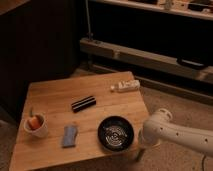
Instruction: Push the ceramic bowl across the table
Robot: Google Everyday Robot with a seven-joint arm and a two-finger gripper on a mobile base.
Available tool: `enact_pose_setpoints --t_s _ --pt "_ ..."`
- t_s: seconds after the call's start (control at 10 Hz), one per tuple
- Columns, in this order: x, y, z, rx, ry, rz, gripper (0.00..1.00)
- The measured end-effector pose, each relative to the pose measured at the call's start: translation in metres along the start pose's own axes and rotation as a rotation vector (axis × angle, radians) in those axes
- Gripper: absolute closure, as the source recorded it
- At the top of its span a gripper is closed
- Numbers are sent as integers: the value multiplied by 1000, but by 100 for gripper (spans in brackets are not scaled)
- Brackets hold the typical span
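Seeing bowl (116,133) at near-rt corner of table (60,95), apparently not pushed yet. Spotting gripper (146,140) just rt of it, by table edge; can't tell if spread or clamped. Leaves whole push to do.

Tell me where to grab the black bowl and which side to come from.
Grip the bowl by its thin raised rim on the right side, pinching the wall from above. It is wide and shallow, probably too broad to span whole, and it sits upright near the front right corner of the table. Come from the right: the pincer is just off that edge, beside the bowl.
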Motion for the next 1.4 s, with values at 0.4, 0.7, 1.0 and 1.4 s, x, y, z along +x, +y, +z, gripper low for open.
enact_pose_setpoints --t_s 0.4,0.7,1.0,1.4 --pt "-8 -29 0 -7 0 -102 100" --pt "-13 -93 -14 3 31 -262 100" --pt "-18 -121 -15 -3 30 -364 100" --pt "-1 -142 -6 -12 32 -382 100"
